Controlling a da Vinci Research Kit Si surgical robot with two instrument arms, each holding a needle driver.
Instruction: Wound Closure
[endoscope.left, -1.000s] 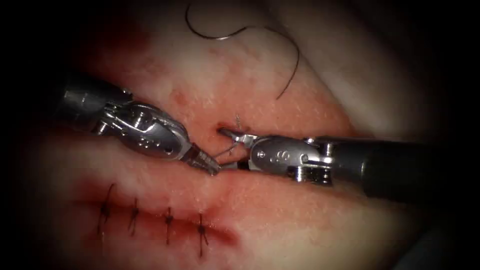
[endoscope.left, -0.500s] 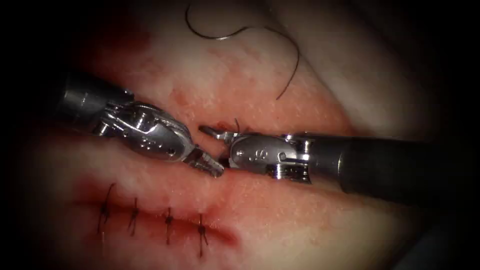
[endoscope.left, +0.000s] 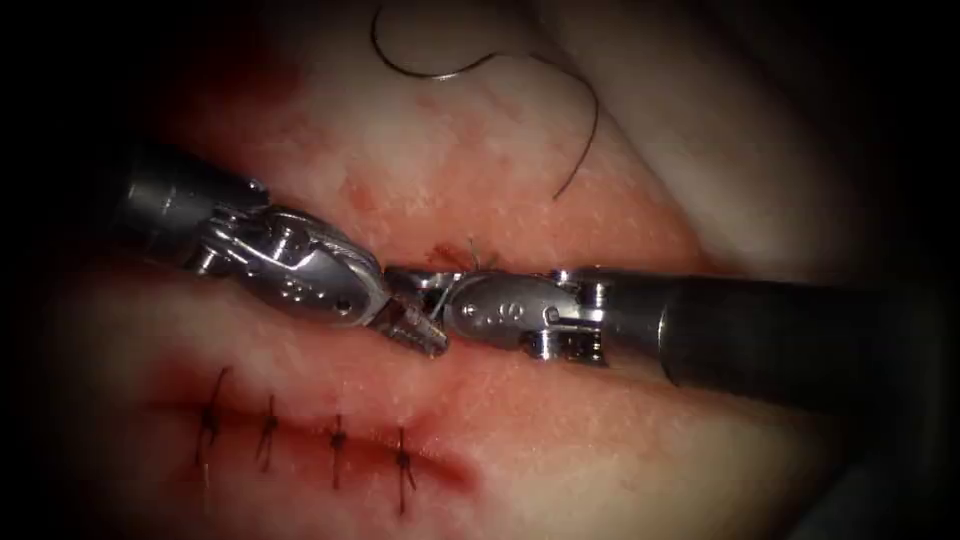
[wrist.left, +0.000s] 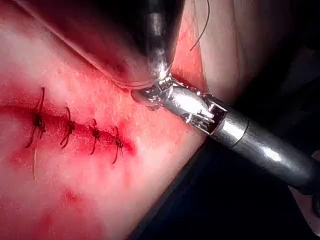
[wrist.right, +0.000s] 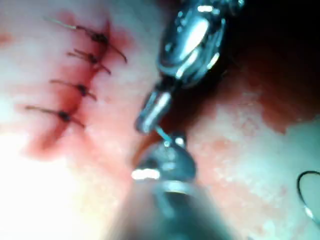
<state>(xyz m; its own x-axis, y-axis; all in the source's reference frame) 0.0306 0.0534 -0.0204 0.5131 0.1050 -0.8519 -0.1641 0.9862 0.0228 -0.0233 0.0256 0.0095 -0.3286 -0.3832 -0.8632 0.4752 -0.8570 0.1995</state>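
Endoscope view: left claw (endoscope.left: 425, 335) and right claw (endoscope.left: 412, 282) meet above stitches (endoscope.left: 335, 440).

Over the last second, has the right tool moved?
Yes. The right tool has slid left toward the left tool, judged against the fixed row of stitches on the tissue.

Both tools are showing bright silver metal heads on long dark shafts. The left tool (endoscope.left: 420, 332) is ending in short ridged jaws below a rounded, polished wrist block with small round pin holes in its side. The right tool (endoscope.left: 412, 283) is carrying a smooth oval wrist block stamped with small marks that cannot be read, and round screw heads are sitting at its hinge. A pale metal collar is joining each head to its matte dark grey tube.
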